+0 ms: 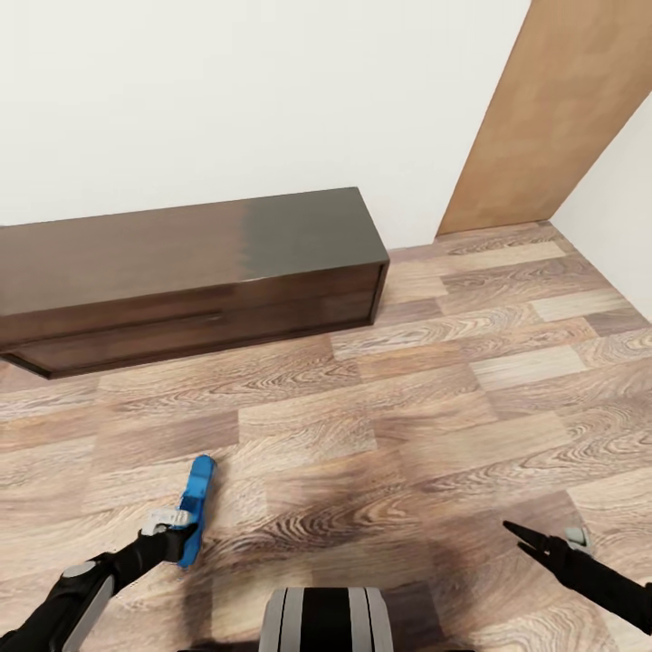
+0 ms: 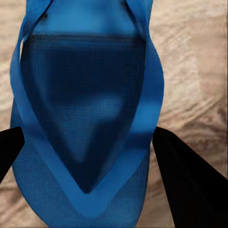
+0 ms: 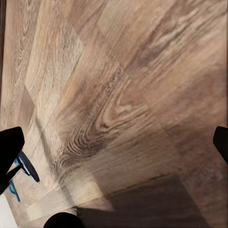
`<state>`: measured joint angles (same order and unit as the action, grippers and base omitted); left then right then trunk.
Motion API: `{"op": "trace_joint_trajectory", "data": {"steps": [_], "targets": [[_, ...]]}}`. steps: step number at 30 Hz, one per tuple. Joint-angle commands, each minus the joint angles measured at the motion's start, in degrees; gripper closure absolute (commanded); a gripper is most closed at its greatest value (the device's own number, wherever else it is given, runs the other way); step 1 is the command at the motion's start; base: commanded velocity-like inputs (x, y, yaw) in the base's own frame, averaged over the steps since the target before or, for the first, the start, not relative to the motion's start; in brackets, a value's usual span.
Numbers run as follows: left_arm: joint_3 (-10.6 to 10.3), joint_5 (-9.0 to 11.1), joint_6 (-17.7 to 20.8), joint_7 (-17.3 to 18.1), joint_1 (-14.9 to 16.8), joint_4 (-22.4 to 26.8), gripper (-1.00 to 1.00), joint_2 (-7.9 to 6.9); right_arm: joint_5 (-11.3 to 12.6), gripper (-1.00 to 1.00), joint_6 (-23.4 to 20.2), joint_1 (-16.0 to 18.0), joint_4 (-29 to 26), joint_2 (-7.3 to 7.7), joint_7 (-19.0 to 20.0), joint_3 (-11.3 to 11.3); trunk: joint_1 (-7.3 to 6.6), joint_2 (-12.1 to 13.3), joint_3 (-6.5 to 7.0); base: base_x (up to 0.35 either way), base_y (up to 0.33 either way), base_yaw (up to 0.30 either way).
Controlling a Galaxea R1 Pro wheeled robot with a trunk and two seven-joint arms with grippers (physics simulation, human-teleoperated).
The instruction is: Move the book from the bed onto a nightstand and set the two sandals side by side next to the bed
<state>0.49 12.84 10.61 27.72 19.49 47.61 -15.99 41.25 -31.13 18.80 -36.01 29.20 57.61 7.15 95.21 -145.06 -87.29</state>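
One bright blue sandal is held on its edge above the wood-plank floor, with my left gripper shut on its toe end. In the left wrist view the sandal shows its sole and thong straps, with a black finger on each side. My right gripper hangs open and empty low over the floor at the right, its fingers wide apart. A sliver of blue sandal shows at the edge of the right wrist view. The bed, the book, the nightstands and the second sandal are out of view.
A long low dark-wood cabinet stands against the white wall ahead. A brown wooden door is at the back right. Open floor lies between me and the cabinet. My base is at the bottom.
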Motion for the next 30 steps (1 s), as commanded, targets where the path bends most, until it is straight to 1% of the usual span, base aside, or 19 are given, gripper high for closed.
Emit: {"op": "trace_joint_trajectory", "data": {"steps": [1, 3, 4, 5, 6, 7, 8, 10, 11, 13, 16, 21, 26, 27, 29, 30], "targets": [[0.4, 2.2, 0.5, 1.0, 0.0, 0.0, 1.0, -0.65, 0.2, -1.0, 0.0, 0.0, 0.2, 0.06, 0.0, 0.0, -0.03, 0.0, 0.19, 0.0, 0.0, 0.0], [1.4, 5.0, 0.6, 4.7, -0.2, -0.1, 1.0, -2.26, 0.1, -1.0, 1.6, 0.0, 1.3, 0.11, 0.1, -0.1, -0.08, 0.0, 0.64, 0.0, 0.0, 0.0], [2.8, 6.7, 0.5, 8.6, -0.3, -0.4, 1.0, -3.17, 0.1, -1.0, 3.4, 0.0, 3.0, 0.13, 0.3, -0.1, -0.11, 0.0, 0.86, 0.0, 0.0, 0.0], [4.2, 7.4, 0.5, 11.1, -0.3, -0.7, 1.0, -3.55, 0.1, -1.0, 4.6, 0.0, 4.2, 0.17, 0.4, -0.1, -0.13, 0.1, 1.08, 0.0, 0.0, 0.0], [4.9, 7.7, 0.5, 12.2, -0.4, -0.9, 1.0, -3.69, 0.1, -1.0, 5.0, 0.0, 4.7, 0.2, 0.4, -0.1, -0.16, 0.1, 1.3, 0.0, 0.0, 0.0], [6.6, 8.0, 0.4, 14.0, -0.4, -1.3, 1.0, -3.88, 0.1, -1.0, 5.6, 0.0, 5.5, 0.28, 0.5, -0.1, -0.19, 0.1, 1.52, 0.0, 0.0, 0.0], [7.4, 8.2, 0.4, 14.7, -0.5, -1.6, 1.0, -3.93, 0.1, -1.0, 5.9, 0.0, 5.8, 0.31, 0.5, -0.1, -0.21, 0.1, 1.75, 0.0, 0.0, 0.0], [10.3, 8.5, 0.4, 16.9, -0.8, -4.0, 1.0, -4.11, 0.1, -1.0, 6.4, 0.0, 6.6, 0.38, 0.8, 0.0, -0.26, 0.1, 2.19, 0.0, 0.0, 0.0], [10.6, 8.5, 0.4, 17.2, -0.8, -4.6, 1.0, -4.12, 0.1, -1.0, 6.5, 0.0, 6.7, 0.39, 0.8, -0.1, -0.29, 0.1, 2.41, 0.0, 0.0, 0.0], [11.3, 8.6, 0.3, 18.8, -0.9, -7.8, 1.0, -4.13, 0.1, -1.0, 6.6, 0.0, 6.9, 0.4, 0.9, -0.1, -0.34, 0.2, 2.85, 0.0, 0.0, 0.0], [11.7, 8.5, 0.1, 19.9, -0.9, -11.3, 1.0, -4.03, 0.0, -1.0, 6.8, 0.0, 7.1, 0.34, 0.8, -0.2, -0.42, 0.2, 3.52, 0.0, 0.0, 0.0], [11.6, 8.5, -0.5, 20.1, -0.9, -12.5, 1.0, -3.66, -0.1, -1.0, 7.2, 0.0, 7.0, 0.29, 0.7, -0.2, -0.55, 0.3, 4.63, 0.0, 0.0, 0.0], [11.5, 8.4, -1.5, 20.1, -0.9, -13.3, 1.0, -2.69, -0.1, -1.0, 7.3, 0.0, 7.1, 0.4, 0.7, 0.1, -0.68, 0.3, 5.73, 0.0, 0.0, 0.0], [11.5, 8.4, -1.6, 20.1, -0.9, -13.3, 1.0, -2.61, -0.1, -1.0, 7.3, 0.0, 7.1, 0.71, 0.7, 0.2, -0.7, 0.4, 5.95, 0.0, 0.0, 0.0], [11.6, 8.4, -1.7, 20.1, -0.9, -13.4, 1.0, -2.53, 0.0, -1.0, 7.2, 0.0, 7.2, 2.03, 0.7, 0.1, -0.75, 0.4, 6.4, 0.0, 0.0, 0.0], [11.6, 8.4, -1.7, 20.1, -0.9, -13.4, 1.0, -2.51, 0.0, -1.0, 7.2, 0.0, 7.2, 2.36, 0.7, 0.1, -0.78, 0.4, 6.62, 0.0, 0.0, 0.0]]}}
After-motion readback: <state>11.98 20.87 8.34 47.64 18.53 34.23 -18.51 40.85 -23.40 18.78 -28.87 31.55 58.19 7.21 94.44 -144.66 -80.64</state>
